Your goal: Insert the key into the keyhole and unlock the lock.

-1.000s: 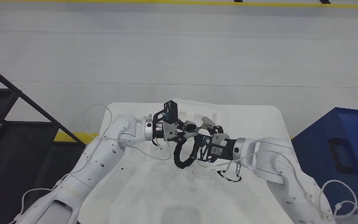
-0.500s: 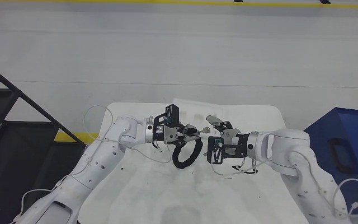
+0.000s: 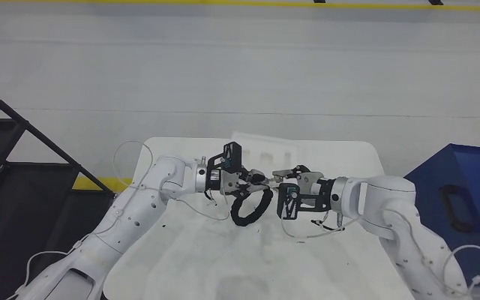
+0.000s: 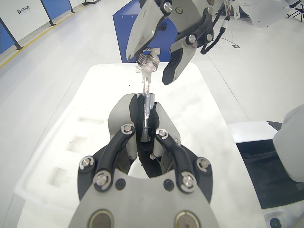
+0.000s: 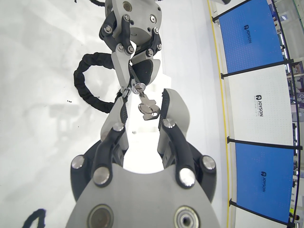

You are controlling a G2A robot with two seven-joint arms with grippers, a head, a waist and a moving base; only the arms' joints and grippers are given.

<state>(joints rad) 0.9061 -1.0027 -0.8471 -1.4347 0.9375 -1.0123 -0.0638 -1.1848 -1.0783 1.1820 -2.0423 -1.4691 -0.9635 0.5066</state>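
**Between my wrists: regrip under way**

My left gripper [image 4: 143, 100] pinches the lock barrel [image 4: 147, 110], with the cable loop [image 3: 251, 206] hanging toward six o'clock. At its three o'clock the key [image 5: 147, 110] stands in the keyhole [image 5: 139, 87]. My right gripper [image 5: 144, 98] has backed off, rolled and returned, fingers [image 5: 174, 110] spread around the key's head. Closing and twisting should come next.

Tip of key [image 4: 146, 68] is hidden inside lock cylinder [image 4: 146, 110]; cylinder's rear is concealed between left gripper [image 4: 142, 103] fingers; cable loop [image 5: 79, 81] is partly occluded.
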